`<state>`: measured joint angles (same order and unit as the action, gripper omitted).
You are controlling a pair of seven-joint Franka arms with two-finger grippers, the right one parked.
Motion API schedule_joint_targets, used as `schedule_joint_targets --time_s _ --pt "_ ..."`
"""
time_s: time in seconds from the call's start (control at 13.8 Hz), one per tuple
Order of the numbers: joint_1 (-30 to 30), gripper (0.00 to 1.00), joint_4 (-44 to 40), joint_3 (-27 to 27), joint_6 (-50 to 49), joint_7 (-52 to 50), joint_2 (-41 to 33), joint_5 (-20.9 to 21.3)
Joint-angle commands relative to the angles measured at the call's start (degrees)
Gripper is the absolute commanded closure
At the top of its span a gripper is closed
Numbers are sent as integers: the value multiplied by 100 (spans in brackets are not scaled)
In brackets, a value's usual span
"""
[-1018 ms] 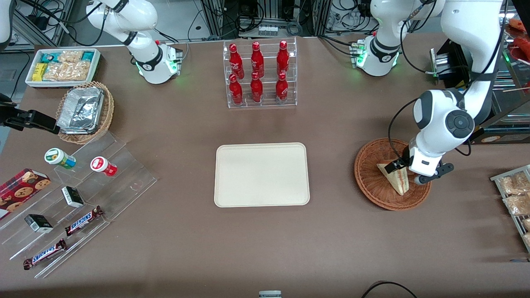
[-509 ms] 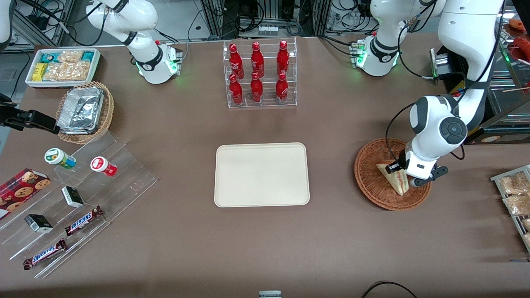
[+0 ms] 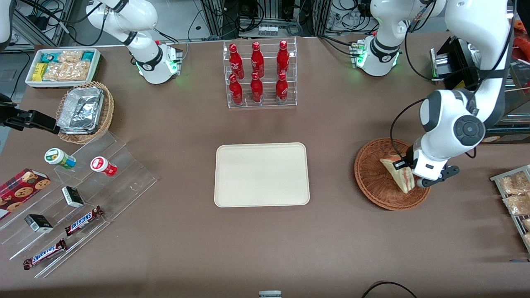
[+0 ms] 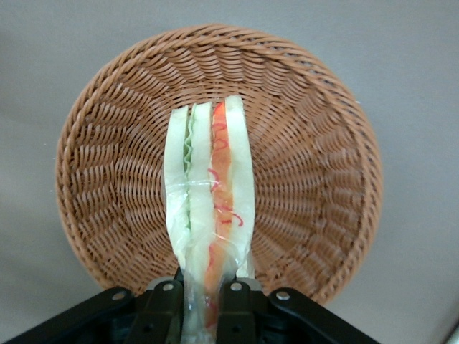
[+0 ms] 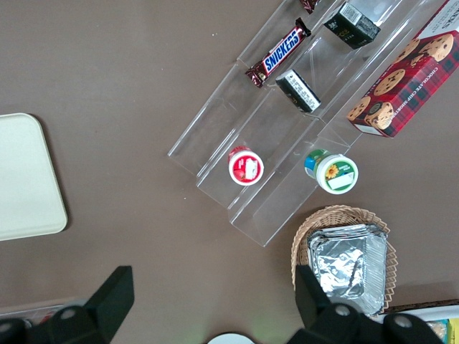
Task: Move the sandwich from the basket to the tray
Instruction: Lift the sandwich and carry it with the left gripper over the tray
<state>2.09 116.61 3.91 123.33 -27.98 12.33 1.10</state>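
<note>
My gripper [image 4: 203,297] pinches the sandwich [image 4: 208,215] above the basket [image 3: 368,188]; I should lift clear of its rim; then cross to the tray [image 3: 261,174].

A brown table [image 3: 265,244] fills the scene, with metal racks [image 3: 265,16] and cables [image 3: 244,20] farther from the camera.
</note>
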Motion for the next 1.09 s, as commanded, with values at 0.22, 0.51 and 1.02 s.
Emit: schedule_joint_targets --time_s 0.22,0.51,1.02 --pt "1213 100 -630 -5 -784 -93 15 92" --pt "2110 100 -1104 -5 -775 -120 382 66" --pt "3271 100 -3072 -5 -740 -1104 2131 13"
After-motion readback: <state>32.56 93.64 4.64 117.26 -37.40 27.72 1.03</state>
